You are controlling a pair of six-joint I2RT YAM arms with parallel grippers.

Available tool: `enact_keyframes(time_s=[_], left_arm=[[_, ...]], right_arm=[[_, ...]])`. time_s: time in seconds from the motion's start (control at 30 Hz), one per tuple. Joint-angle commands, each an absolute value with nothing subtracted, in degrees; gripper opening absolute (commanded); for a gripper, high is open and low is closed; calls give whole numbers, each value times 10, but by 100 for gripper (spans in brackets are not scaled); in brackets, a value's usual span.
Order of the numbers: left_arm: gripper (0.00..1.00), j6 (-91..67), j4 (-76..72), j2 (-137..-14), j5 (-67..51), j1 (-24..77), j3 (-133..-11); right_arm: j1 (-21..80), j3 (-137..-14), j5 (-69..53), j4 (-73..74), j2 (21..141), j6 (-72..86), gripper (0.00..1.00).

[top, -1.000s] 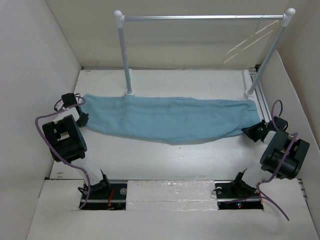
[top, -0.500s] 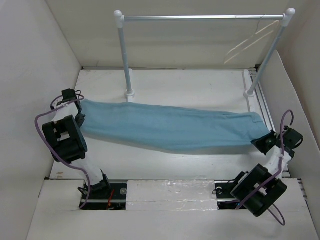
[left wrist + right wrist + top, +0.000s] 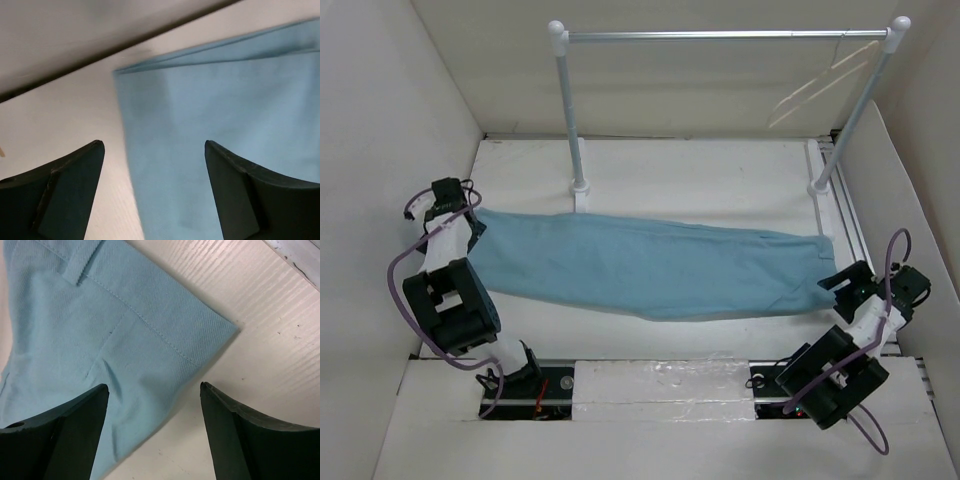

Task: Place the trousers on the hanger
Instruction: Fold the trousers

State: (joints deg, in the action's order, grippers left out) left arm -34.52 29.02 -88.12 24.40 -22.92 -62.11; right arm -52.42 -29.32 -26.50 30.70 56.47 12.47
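The white table (image 3: 700, 170) carries the trousers (image 3: 650, 265) flat in front of the rail (image 3: 720, 35), with the hanger (image 3: 810, 88) dangling well apart at the rail's right end. The left fingers (image 3: 55, 195) and right fingers (image 3: 55, 440) stand spread and hold nothing, so I'd take a deep bite over each end's full thickness before lifting. A second ago the cloth stretched between them farther back, and the right arm has since swung nearer.

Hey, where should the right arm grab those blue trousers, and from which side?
Take the waistband corner of the trousers, coming down from the right end. They lie flat, and that stitched edge sits before the right gripper, whose jaws stand open.
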Motion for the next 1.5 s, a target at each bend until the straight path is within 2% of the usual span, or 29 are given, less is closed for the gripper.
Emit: enact_keyframes(time_s=[0.0,0.1,0.17,0.37,0.47,0.53,0.57,0.63,0.67,0.7,0.77,0.83,0.87,0.93,1.07,1.2,1.37,1.43,1.47], left_arm=[[78,-369,307,-846,196,-194,-692],[72,-360,266,-819,149,-115,-677],[68,-355,233,-794,141,-23,-652],[61,-372,178,-764,118,207,-599],[54,-391,166,-763,104,267,-577],[39,-397,155,-757,88,314,-556],[26,-401,151,-750,87,326,-549],[13,-406,146,-737,72,352,-521],[11,-410,145,-733,70,352,-514],[9,-411,143,-727,65,359,-505],[7,-410,133,-705,54,359,-474],[6,-407,131,-692,54,359,-455],[5,-406,128,-680,53,359,-445],[2,-403,126,-673,47,359,-424],[0,-396,116,-670,30,377,-401],[0,-396,117,-693,56,445,-412],[0,-436,84,-755,65,536,-438],[0,-443,57,-784,60,568,-452],[0,-444,50,-797,53,578,-466]], right_arm=[[-526,-318,-281,275,574,141,79],[-563,-300,-246,267,573,142,81],[-577,-288,-229,258,570,141,83],[-584,-232,-249,181,589,194,86],[-584,-220,-256,151,619,207,86],[-584,-220,-252,137,639,214,85],[-584,-215,-253,127,656,221,83],[-584,-204,-278,80,680,253,75],[-584,-199,-291,56,688,266,71],[-584,-199,-301,25,694,284,52],[-584,-207,-323,17,700,284,33],[-584,-242,-343,49,682,260,7],[-578,-256,-365,64,663,255,2],[-572,-297,-382,117,566,256,0],[-454,-408,-338,196,464,280,0],[-362,-516,-325,192,450,300,0],[-319,-677,-294,334,467,194,0],[-319,-707,-273,395,460,151,0],[-305,-728,-230,420,457,135,0]])
